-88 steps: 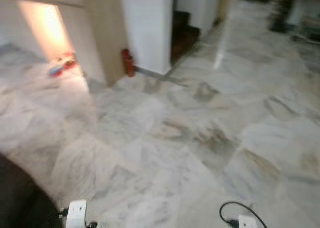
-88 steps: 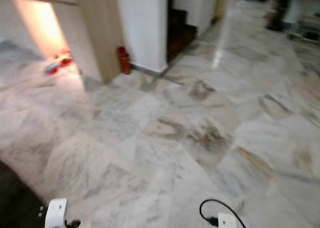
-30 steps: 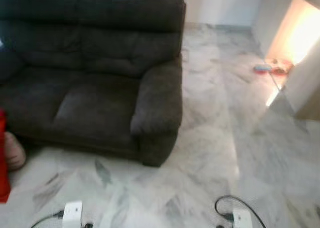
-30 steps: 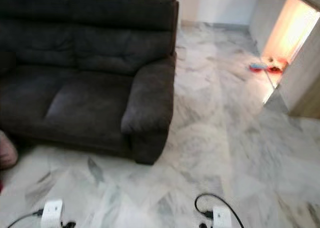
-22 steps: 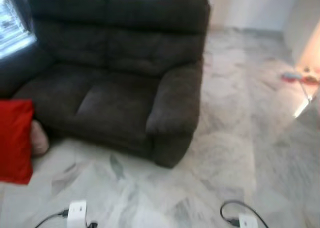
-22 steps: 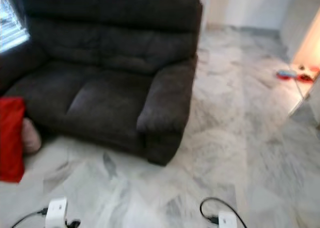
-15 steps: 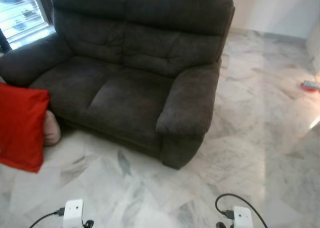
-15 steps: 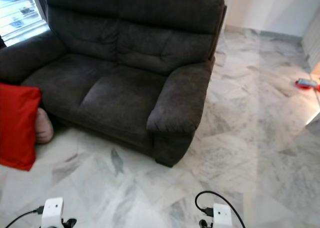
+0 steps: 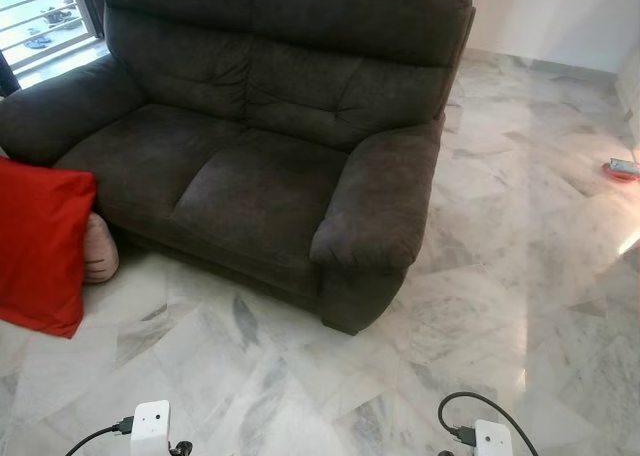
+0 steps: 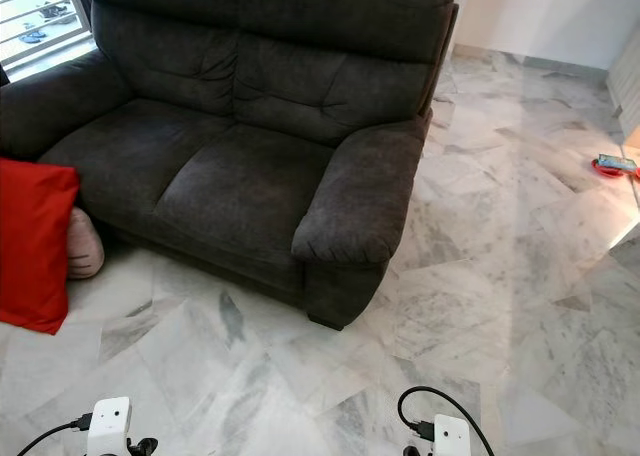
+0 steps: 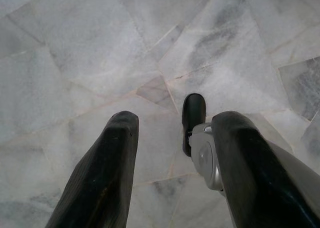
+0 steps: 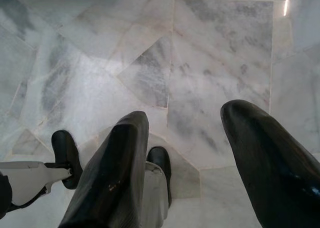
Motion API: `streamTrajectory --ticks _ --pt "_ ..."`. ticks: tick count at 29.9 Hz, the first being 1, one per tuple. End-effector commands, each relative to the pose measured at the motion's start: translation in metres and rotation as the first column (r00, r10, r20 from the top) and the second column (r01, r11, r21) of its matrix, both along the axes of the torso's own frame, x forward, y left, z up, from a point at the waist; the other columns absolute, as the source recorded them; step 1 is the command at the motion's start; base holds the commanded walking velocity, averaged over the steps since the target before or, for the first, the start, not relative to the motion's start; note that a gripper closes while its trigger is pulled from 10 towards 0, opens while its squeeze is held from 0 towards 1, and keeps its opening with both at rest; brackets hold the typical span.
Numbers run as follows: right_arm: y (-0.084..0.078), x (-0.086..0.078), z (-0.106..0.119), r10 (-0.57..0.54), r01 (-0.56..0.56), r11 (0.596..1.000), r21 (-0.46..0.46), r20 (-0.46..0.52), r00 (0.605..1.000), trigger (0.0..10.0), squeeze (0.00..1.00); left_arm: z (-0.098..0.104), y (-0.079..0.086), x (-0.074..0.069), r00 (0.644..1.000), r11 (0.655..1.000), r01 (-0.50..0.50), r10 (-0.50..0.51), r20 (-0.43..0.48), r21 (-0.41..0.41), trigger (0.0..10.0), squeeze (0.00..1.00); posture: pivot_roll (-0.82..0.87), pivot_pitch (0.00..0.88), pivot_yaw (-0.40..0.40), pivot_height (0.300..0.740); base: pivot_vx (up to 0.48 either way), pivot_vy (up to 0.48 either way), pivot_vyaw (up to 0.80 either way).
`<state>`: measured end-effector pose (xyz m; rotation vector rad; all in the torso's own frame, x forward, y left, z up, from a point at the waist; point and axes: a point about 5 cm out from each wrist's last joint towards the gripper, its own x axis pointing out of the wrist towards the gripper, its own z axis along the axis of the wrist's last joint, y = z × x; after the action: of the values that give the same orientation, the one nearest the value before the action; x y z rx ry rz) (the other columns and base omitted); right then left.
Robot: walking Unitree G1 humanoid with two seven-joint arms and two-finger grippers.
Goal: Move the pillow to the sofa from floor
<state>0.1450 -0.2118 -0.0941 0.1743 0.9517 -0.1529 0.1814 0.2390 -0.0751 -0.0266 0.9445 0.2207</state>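
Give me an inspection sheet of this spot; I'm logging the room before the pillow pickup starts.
Surface: marble floor, pale with grey veins.
Job's things: red pillow on the floor by the sofa's front corner, on the robot's left; dark sofa, seat bare.
Clutter: pinkish cushion behind the pillow, against the sofa base; small red and blue items on the floor far right.
Hands: left hand and right hand both open, hanging over bare floor.
Cables: black cable at the right wrist; another at the left.
Surroundings: window grille behind the sofa; white wall.
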Motion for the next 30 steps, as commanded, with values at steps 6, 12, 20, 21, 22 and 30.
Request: streamTrajectory --ticks 6,12,20,21,22,30 --pt "-0.0008 -0.0027 -0.0008 -0.012 0.012 1.0 0.004 -0.004 1.0 10.0 0.0 -0.001 0.0006 -0.002 1.0 1.0 -0.021 0.021 -0.007 -0.007 10.0 0.0 -0.03 0.039 -0.034 0.74 0.0 0.212 0.0" --pt "-0.0009 -0.0024 -0.0007 -0.001 0.001 1.0 0.001 -0.007 1.0 10.0 0.0 -0.0006 0.0006 -0.0015 1.0 1.0 -0.02 0.02 -0.002 -0.002 10.0 0.0 -0.02 0.04 -0.037 0.74 0.0 0.346 0.0" --pt "-0.0019 -0.0026 -0.0006 -0.01 0.01 1.0 -0.001 -0.006 1.0 10.0 0.0 -0.0008 0.0001 -0.0015 1.0 1.0 -0.022 0.022 -0.003 -0.002 10.0 0.0 -0.02 0.042 -0.038 0.74 0.0 0.366 0.0" --pt "-0.0019 -0.0025 -0.0006 -0.009 0.009 1.0 -0.001 -0.006 1.0 10.0 0.0 -0.0009 0.0001 -0.0015 1.0 1.0 -0.023 0.023 -0.004 -0.003 10.0 0.0 -0.02 0.042 -0.038 0.74 0.0 0.368 0.0" --pt "-0.0019 -0.0025 -0.0006 -0.007 0.007 1.0 -0.001 -0.005 1.0 10.0 0.0 -0.0009 0.0 -0.0016 1.0 1.0 -0.023 0.023 -0.004 -0.003 10.0 0.0 -0.02 0.042 -0.038 0.74 0.0 0.364 0.0" --pt "-0.0021 -0.0022 -0.0003 -0.007 0.007 1.0 0.0 -0.002 1.0 10.0 0.0 -0.0009 -0.0003 -0.0014 1.0 1.0 -0.023 0.023 -0.003 -0.007 10.0 0.0 -0.02 0.045 -0.04 0.74 0.0 0.365 0.0"
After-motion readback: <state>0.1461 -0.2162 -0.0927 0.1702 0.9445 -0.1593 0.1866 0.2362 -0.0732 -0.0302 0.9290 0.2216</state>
